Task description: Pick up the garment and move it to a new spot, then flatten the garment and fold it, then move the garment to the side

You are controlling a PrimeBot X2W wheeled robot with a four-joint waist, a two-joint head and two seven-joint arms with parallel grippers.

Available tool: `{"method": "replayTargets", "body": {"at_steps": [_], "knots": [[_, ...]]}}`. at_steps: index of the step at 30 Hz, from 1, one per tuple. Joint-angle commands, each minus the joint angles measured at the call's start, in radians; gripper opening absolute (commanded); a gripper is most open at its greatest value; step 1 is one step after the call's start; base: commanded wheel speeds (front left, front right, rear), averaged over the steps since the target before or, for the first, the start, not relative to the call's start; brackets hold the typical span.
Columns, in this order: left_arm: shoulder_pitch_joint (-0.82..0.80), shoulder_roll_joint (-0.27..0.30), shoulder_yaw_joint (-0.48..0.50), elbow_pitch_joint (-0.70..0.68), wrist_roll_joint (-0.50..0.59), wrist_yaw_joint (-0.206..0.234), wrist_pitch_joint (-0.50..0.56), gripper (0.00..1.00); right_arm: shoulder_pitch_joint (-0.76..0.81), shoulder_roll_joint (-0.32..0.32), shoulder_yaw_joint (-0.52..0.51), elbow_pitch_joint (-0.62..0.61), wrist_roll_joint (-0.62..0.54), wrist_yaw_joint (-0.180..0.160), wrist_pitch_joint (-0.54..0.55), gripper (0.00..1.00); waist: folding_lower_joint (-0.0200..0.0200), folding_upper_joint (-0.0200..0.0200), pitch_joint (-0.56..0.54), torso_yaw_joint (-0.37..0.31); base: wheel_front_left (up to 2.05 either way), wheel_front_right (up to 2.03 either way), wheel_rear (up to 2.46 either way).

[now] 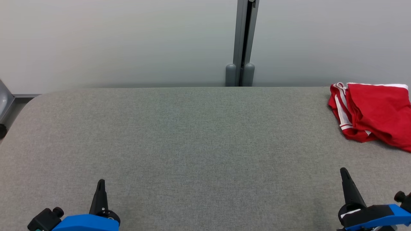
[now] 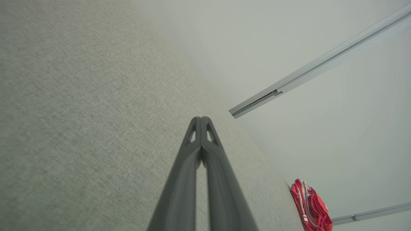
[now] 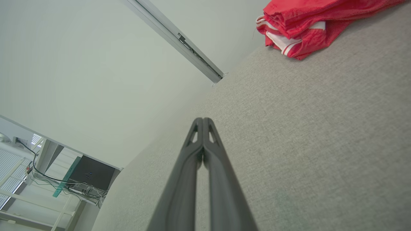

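garment (image 1: pixel 372 112) sits at the far right corner of the table (image 1: pixel 192 134), red w/ white stripe trim, bunched in loose layers, and its right part runs off the head view's edge. it lies straight on the grey table cloth, not in any bin or tray. nothing touches it.

left gripper (image 1: pixel 100 182) is near left and right gripper (image 1: pixel 344 170) near right, both low by the near edge. both have fingers pressed tight together and hold nothing. the wrist views show the same: tips meet and there's bare cloth beyond them. the right one is the closer to the garment but well apart from it.

handling, my guess: light, soft, limp fabric that won't hold shape. it'll drape and drag when lifted, and the layers may slide apart or come up unevenly. the cloth-covered top prob. gives some friction, so pulling flat could bunch it. not fragile, not slippery.

where to grab: the striped edge on its left side looks best, since it's a thicker hem and easy to pinch. i can't tell how many layers a pinch there would catch. for flattening, 2 spread points on 1 edge would suit, 1 per arm.

containers: the only box-like thing is a dark unit (image 3: pixel 91 175) w/ cables, off beyond the table's left end. it's prob. equipment, contents not visible, and no part of this job.
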State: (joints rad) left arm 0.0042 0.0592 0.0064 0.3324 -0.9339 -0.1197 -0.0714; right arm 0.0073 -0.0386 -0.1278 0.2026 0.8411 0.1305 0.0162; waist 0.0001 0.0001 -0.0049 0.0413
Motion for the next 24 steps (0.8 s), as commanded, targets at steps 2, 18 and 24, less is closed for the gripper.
{"method": "replayTargets", "body": {"at_steps": [2,18,24], "knots": [[-0.032,0.002,0.011,-0.018,-0.041,-0.005,0.01,0.0,-0.026,-0.008,0.002,-0.007,0.048,0.0,0.006,0.0,0.0,-0.0001,0.0,-0.001,0.0,0.0,0.0],[-0.057,-0.001,0.038,-0.038,-0.21,-0.007,0.058,0.0,-0.054,-0.01,0.005,0.006,0.24,0.0,0.03,0.0,0.0,-0.0001,0.002,-0.009,0.0,0.0,0.0],[-0.064,-0.002,0.046,-0.044,-0.267,-0.008,0.073,0.0,-0.061,-0.011,0.006,0.011,0.305,0.0,0.039,0.0,0.0,-0.0001,0.002,-0.012,0.0,0.0,0.0]]}}
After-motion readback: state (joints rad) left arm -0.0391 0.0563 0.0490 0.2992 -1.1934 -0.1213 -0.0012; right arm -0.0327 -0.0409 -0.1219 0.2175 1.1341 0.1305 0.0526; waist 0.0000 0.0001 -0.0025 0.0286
